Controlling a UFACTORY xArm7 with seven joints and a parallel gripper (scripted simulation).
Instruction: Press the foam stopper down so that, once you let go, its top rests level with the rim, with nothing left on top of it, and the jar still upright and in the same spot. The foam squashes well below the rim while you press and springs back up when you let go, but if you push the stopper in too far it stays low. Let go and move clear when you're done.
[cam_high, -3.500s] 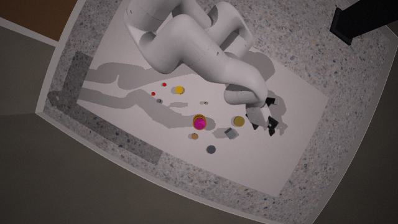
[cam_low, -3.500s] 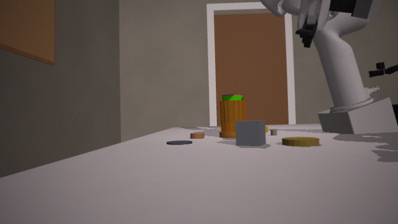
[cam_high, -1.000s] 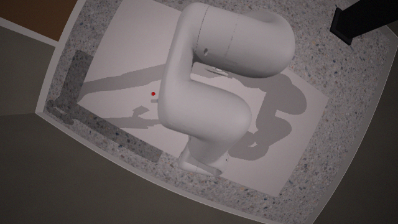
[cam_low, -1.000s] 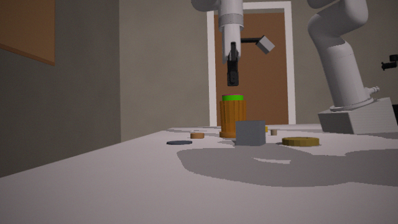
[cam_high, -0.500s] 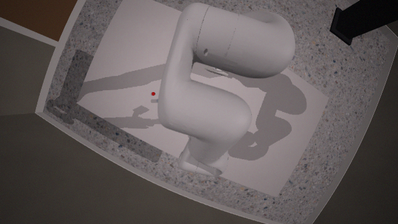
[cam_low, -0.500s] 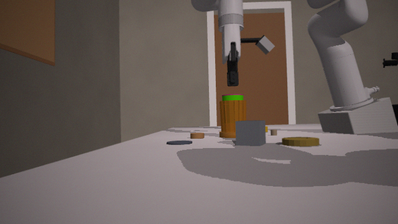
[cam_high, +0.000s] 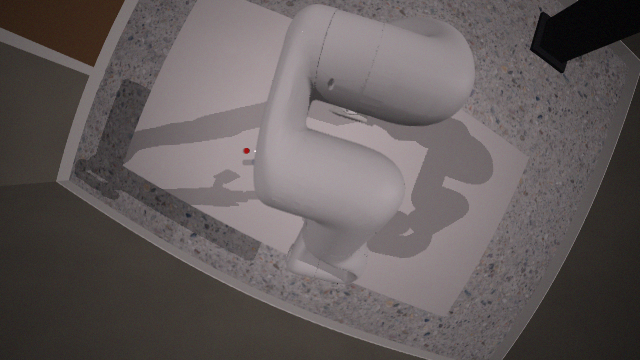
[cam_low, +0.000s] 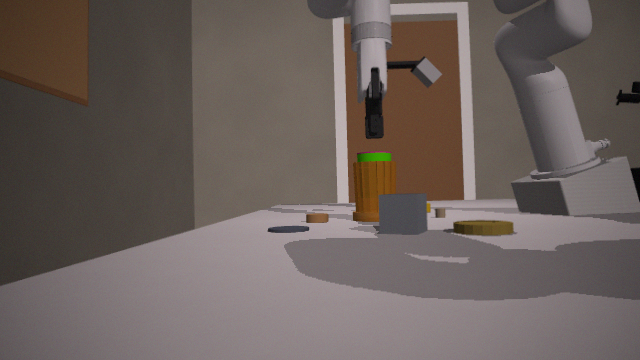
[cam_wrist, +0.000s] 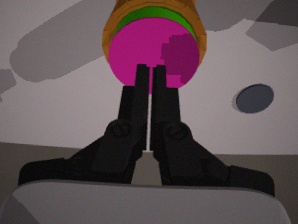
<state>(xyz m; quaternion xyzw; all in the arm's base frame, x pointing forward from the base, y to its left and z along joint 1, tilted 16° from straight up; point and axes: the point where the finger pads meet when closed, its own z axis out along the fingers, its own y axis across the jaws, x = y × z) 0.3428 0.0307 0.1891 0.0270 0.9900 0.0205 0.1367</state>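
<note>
An orange ribbed jar (cam_low: 374, 190) stands upright on the white table. Its foam stopper (cam_low: 374, 156) has a green side and a magenta top, and it sticks up above the rim. Nothing lies on the stopper. My gripper (cam_low: 374, 134) is shut and empty, pointing straight down, a short gap above the stopper's top. In the overhead view the arm hides the jar and the gripper.
A grey cube (cam_low: 403, 214) stands in front of the jar on its right. A flat olive disc (cam_low: 483, 227), a dark flat disc (cam_low: 288, 229) (cam_wrist: 254, 98), a small tan puck (cam_low: 317, 217) and a small beige peg (cam_low: 440, 212) lie around it. The arm's base (cam_low: 575, 192) is at the right.
</note>
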